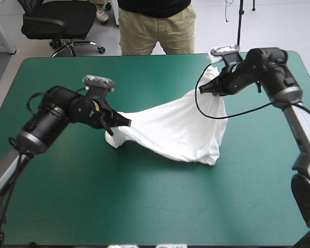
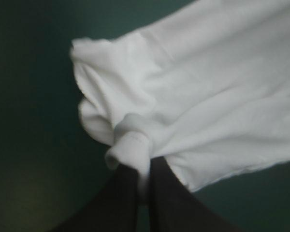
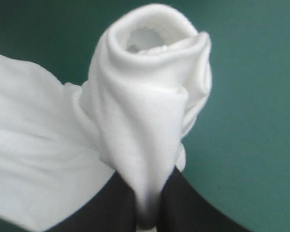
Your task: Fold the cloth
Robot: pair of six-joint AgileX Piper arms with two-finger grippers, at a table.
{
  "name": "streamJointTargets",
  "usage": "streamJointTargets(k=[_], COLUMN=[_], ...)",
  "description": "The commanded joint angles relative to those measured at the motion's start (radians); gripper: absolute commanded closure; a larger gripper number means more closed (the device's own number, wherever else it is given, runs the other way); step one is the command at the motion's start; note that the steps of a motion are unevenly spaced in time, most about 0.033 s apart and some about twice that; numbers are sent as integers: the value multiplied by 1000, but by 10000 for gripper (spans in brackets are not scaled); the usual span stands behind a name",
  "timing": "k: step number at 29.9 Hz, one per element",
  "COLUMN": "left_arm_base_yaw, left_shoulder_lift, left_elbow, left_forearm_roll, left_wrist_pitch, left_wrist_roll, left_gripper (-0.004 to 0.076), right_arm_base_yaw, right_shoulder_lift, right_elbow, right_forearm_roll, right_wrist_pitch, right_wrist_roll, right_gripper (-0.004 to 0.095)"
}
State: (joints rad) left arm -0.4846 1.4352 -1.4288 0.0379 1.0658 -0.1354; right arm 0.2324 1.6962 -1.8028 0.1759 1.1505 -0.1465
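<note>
Pinching a bunched fold of the T-shirt (image 1: 178, 129), the left tool (image 1: 126, 123) holds it well above the teal-green counter (image 1: 144, 206); the right tool (image 1: 202, 89), clamped on another fold, holds that end higher, the cloth draping between them onto the counter.

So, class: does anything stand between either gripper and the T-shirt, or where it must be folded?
Nothing visible. The left gripper and right gripper are each shut on the T-shirt itself, and only bare teal-green cover lies around it.
</note>
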Motion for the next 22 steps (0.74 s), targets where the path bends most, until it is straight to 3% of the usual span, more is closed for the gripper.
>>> streamJointTargets(k=[1,6,14,22], left_arm_base_yaw=[36,48,46,46], left_shoulder_lift=[-48,-48,-48,-48], left_elbow=[-212,-518,-925,-1175], left_forearm_roll=[34,60,55,-18], left_wrist_pitch=[22,40,-28,-90], left_wrist_roll=[38,64,122,198], left_gripper=[741,741,741,741], right_arm_base_yaw=[0,0,0,0], right_shoulder_lift=[-145,-232,-282,-286], right_elbow=[-112,-274,-577,-785], right_forearm_roll=[15,38,40,97], right_wrist_pitch=[-23,-25,-73,-129], right_wrist_roll=[-22,-48,-67,-101], right_gripper=[923,923,923,923])
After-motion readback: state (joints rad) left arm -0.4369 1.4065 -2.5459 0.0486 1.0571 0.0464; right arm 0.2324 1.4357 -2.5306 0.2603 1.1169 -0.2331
